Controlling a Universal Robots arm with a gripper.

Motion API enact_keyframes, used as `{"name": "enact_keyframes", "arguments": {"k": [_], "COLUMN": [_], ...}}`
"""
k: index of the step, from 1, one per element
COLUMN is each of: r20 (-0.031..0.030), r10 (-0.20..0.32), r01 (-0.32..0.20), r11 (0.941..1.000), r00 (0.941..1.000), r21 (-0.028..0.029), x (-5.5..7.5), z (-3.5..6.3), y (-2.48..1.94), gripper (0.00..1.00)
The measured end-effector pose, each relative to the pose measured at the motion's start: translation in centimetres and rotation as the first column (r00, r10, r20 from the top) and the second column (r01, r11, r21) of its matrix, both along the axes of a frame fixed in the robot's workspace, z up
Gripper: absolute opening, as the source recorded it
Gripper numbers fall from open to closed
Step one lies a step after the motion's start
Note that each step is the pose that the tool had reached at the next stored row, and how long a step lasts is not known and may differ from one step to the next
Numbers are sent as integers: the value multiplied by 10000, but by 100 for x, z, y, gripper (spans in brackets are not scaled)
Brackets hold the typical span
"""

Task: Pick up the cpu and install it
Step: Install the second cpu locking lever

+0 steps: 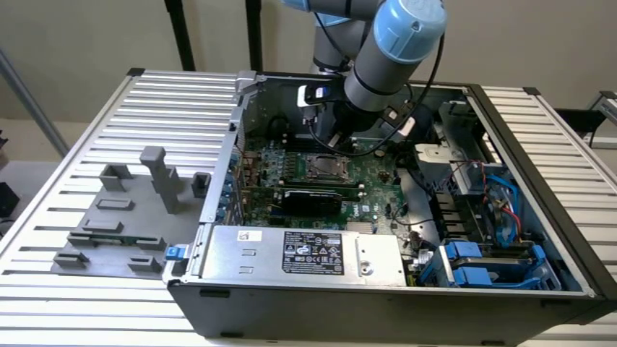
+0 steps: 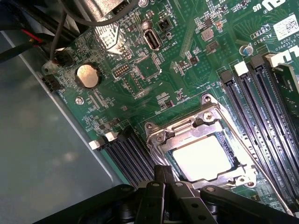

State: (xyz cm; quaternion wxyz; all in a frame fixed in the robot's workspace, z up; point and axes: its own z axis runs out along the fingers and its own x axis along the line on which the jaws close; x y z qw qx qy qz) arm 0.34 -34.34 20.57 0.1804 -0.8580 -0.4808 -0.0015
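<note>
An open computer case [image 1: 540, 137] lies on a slatted metal table [image 1: 87, 130], with the robot arm [image 1: 391, 50] reaching down into it from twelve o'clock in the exterior view. A silver power supply box [image 1: 303, 251] with a black label sits at six o'clock inside the case, the green motherboard [image 2: 159, 65] just above it. Beyond the case, at nine o'clock, grey fixtures [image 1: 126, 217] stand on the table. On the board, the metal-framed socket [image 2: 205, 140] holds the cpu [image 2: 203, 156] (its silvery top bright under the light), seated within the frame. The gripper [image 2: 161, 175] hovers at the socket's edge, fingers pressed together, pinching nothing.
</note>
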Motion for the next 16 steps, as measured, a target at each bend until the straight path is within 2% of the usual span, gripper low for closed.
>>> {"name": "enact_keyframes", "arguments": {"k": [1, 3, 7, 16], "r20": [0, -6, -17, -16], "r10": [0, 0, 0, 0], "r01": [0, 0, 0, 0], "r11": [10000, 10000, 10000, 10000], "r00": [10000, 10000, 10000, 10000], "r21": [1, 0, -4, -6], "x": [0, 0, 0, -27], "z": [0, 3, 28, 169], "y": [-4, -48, -202, -461], "gripper": [11, 11, 11, 11]}}
